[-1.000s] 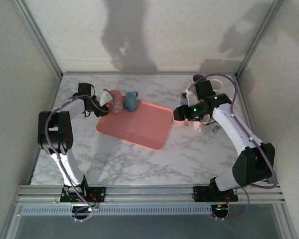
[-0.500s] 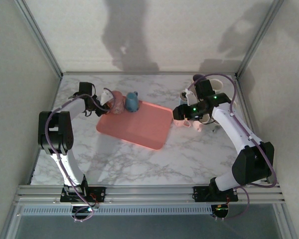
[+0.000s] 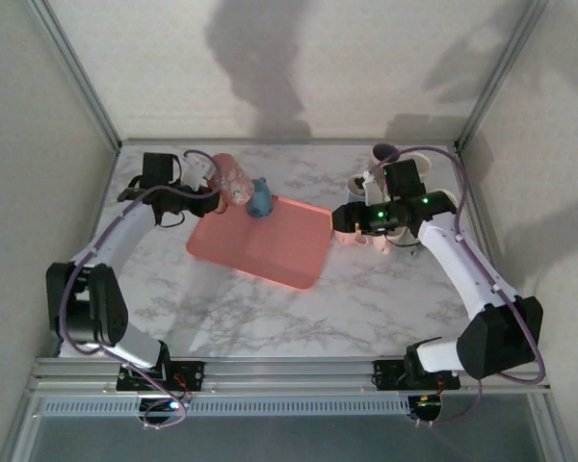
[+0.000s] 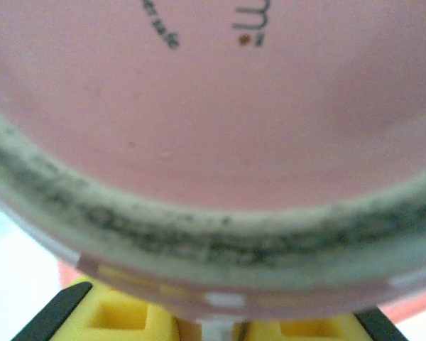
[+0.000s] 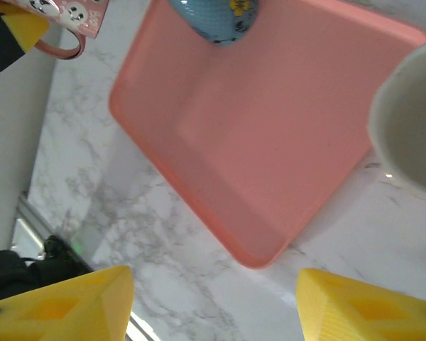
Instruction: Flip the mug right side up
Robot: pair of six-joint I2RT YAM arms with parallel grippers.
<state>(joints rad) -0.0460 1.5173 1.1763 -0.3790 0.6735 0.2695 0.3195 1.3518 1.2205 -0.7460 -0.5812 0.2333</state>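
Item: pink mug point(image 3: 229, 176), panda print, at the upper left of the overhead view, just beyond the far left corner of the pink tray point(image 3: 270, 252); pinched by the left tool point(image 3: 204, 185), which is pressed together on it; whether the mug touches the marble worktop point(image 3: 270, 313) cannot be told. In the left wrist view its printed underside and unglazed foot ring face the camera, yellow fingers point(image 4: 113, 316) at the bottom edge. Blue mug point(image 3: 260, 199) sits at the tray's far edge, just beside the pink mug. Right tool point(image 3: 339, 219), centre right, is spread with nothing between its fingers, hanging near the tray's right edge; white mug point(image 5: 412, 121) stands on the worktop beside the tray
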